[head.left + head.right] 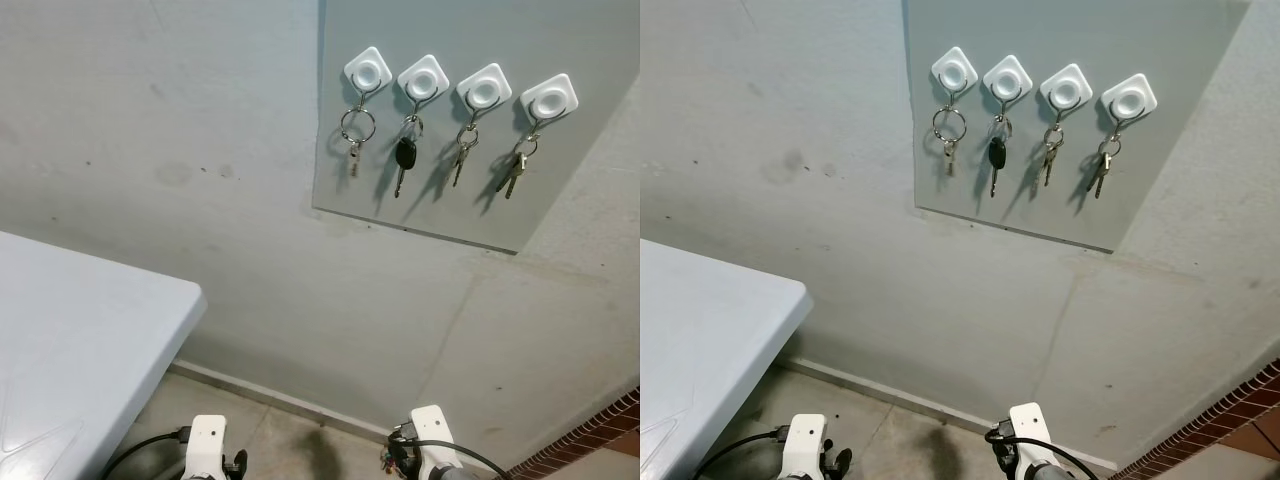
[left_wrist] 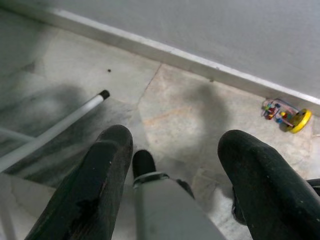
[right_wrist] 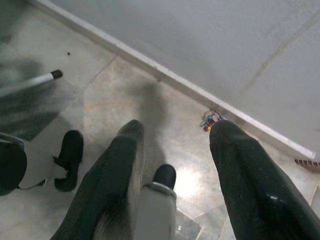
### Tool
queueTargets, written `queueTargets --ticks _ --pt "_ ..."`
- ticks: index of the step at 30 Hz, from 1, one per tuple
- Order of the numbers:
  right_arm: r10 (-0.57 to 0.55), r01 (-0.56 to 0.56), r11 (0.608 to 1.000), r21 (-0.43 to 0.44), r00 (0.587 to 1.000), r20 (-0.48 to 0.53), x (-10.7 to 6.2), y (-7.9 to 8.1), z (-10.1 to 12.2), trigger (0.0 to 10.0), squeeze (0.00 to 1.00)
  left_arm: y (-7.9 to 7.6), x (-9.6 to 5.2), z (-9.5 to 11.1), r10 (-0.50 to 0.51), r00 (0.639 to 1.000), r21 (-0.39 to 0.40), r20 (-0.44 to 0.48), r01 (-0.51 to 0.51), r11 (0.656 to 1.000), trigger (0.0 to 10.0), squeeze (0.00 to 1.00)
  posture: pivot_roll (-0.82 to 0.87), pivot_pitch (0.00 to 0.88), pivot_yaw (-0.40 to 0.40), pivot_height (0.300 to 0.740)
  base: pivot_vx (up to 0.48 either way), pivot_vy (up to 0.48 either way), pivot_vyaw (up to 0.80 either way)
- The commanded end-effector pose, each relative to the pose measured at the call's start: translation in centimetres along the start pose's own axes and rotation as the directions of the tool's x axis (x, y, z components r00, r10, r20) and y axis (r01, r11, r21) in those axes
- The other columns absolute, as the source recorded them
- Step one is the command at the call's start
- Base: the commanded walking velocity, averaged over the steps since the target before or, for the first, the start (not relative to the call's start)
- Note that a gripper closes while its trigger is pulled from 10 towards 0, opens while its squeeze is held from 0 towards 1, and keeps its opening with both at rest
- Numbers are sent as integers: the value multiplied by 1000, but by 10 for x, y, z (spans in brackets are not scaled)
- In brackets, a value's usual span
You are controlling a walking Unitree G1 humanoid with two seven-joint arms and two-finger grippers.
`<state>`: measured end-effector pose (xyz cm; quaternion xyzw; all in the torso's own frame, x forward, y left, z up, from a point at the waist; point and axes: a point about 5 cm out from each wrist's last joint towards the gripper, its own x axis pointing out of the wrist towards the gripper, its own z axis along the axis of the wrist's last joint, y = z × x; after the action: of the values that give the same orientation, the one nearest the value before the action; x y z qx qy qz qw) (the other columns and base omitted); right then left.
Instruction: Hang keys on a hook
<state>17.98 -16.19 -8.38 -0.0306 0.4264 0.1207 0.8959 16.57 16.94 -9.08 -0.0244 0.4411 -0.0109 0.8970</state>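
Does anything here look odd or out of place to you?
One thing: a small colourful toy lies on the floor against the wall's skirting, away from everything else. On the board, all four hooks carry keys hanging straight. Both grippers hang open and empty well above the floor.

We see a matt grey wall, rough and stained, carrying a smoother, faintly glossy grey panel. On the panel sit four white glossy plastic hooks. Shiny metal rings and keys hang from them; one key has a black plastic head. At the lower left edge is a smooth matt white table top. The floor is polished stone, mottled and reflective. Our left gripper and right gripper have dull black fingers.
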Motion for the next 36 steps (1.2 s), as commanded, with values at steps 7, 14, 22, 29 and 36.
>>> queueTargets --ticks 7,14,22,29,36 --pt "-45 51 996 79 996 -76 -5 -5 -18 10000 0 5 -2 -9 3 999 48 -42 0 999 10000 0 -154 0 15 740 0 0 -258" --pt "-31 35 998 54 996 -83 -4 -2 -18 10000 0 2 -3 -11 -2 999 46 -47 4 999 10000 0 -150 0 8 740 0 0 -704" --pt "-21 24 999 29 996 -88 -4 0 -18 10000 0 2 -3 -12 -10 999 38 -49 12 999 10000 0 -153 0 7 740 0 -89 -90" --pt "-26 29 999 32 996 -90 -4 -1 -18 10000 0 1 -3 -12 -15 999 41 -52 17 999 10000 0 -148 0 2 740 0 -467 0" --pt "-26 28 999 22 995 -91 -4 -2 -19 10000 0 1 -3 -14 -18 998 40 -56 21 999 10000 0 -145 0 -2 740 0 -480 0"
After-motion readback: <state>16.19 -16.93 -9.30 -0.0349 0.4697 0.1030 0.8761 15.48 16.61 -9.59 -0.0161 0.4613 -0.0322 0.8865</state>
